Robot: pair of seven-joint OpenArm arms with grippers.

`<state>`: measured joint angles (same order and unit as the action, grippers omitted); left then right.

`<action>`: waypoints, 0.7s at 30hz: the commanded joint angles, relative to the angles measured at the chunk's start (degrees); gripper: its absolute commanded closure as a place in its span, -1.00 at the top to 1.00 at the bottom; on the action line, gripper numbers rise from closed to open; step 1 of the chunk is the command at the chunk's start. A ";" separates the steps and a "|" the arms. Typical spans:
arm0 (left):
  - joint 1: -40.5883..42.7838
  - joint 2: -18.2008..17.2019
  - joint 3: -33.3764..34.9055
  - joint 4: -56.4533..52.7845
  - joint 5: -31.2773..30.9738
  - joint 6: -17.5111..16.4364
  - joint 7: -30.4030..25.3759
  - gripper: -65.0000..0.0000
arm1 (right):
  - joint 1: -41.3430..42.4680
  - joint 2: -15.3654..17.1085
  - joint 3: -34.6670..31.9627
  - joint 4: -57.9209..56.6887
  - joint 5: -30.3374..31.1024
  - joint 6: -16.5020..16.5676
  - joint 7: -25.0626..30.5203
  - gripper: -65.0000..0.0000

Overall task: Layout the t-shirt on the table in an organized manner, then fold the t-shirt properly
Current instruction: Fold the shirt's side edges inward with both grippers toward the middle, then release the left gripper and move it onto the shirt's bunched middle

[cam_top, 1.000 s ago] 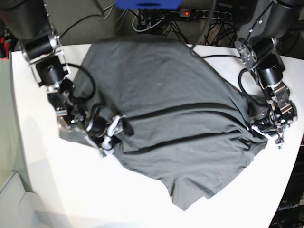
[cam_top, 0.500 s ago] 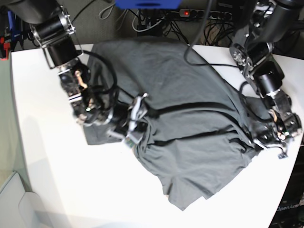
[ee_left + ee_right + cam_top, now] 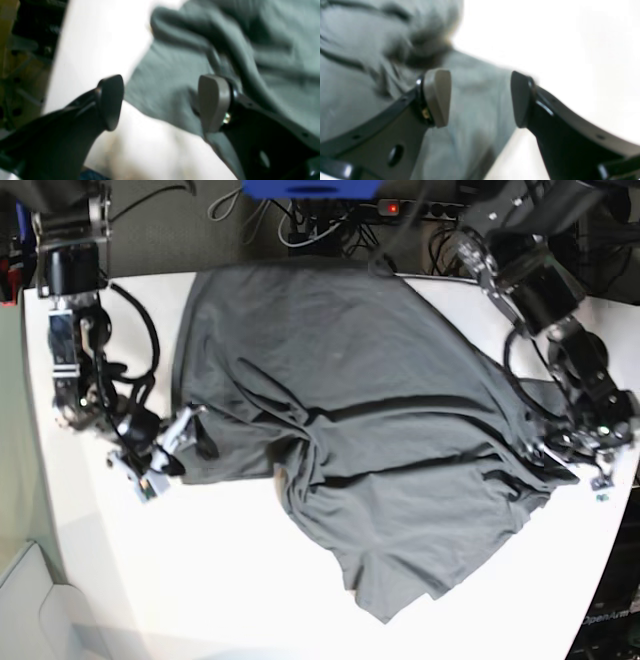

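Grey cotton everywhere — the t-shirt (image 3: 360, 430) is spread over most of the table (image 3: 200, 580), still pretty rumpled, with long dark creases running across its middle and one corner hanging down toward the near edge of the tabletop. The far side of the shirt reaches almost to the back edge of the white top.

On the base view's left side, the right gripper (image 3: 168, 452) sits just at the shirt's edge, raised above the white surface. Its wrist camera shows the jaws spread wide apart with a flap of the grey fabric (image 3: 475, 100) lying between the two pads, not pinched by either one as far as I can tell — the shot is quite blurry.

Over on the base view's right, the left gripper (image 3: 578, 463) is raised over the opposite edge of the shirt, near the table's side. Its jaws are also apart. In that wrist view one pad (image 3: 212, 102) sits right over the cloth and the other pad (image 3: 111, 100) hangs over bare white table, with the shirt's edge (image 3: 162, 100) running between them. Nothing clamped there either.
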<state>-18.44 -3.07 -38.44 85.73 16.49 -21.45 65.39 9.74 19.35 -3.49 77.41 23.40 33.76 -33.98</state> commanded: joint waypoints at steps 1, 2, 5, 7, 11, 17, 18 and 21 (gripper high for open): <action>0.28 0.92 1.73 2.66 -0.71 -0.22 -0.46 0.40 | -0.02 0.73 1.24 1.23 1.09 0.40 0.97 0.09; 2.04 2.24 2.96 4.42 -0.71 -0.22 -0.37 0.40 | -1.43 0.82 2.39 1.23 1.09 0.40 0.79 0.09; 5.82 6.81 5.60 7.32 -0.71 -0.13 -0.55 0.40 | -5.83 0.82 5.02 2.90 1.09 0.40 0.79 0.09; 7.23 10.41 7.71 8.38 -0.71 -0.13 -0.37 0.40 | -8.64 0.82 5.64 4.92 1.09 0.40 0.97 0.09; 9.78 12.07 12.81 8.38 -0.71 -0.13 -0.46 0.40 | -11.98 0.82 5.64 9.58 1.09 0.40 0.97 0.09; 17.51 12.07 27.05 9.96 -3.52 -0.04 -0.20 0.33 | -12.51 0.82 7.84 13.36 1.09 0.40 0.88 0.09; 18.83 12.07 28.28 11.10 -4.40 -0.04 -0.20 0.23 | -12.33 0.73 8.63 13.45 1.09 0.40 0.88 0.09; 21.82 12.07 31.18 13.91 -7.30 -0.04 -0.20 -0.31 | -11.80 0.65 10.04 13.45 1.09 0.40 0.97 0.09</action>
<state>4.19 8.64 -7.46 98.70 9.98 -21.21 65.89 -3.05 19.42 6.35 89.91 23.79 33.85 -34.50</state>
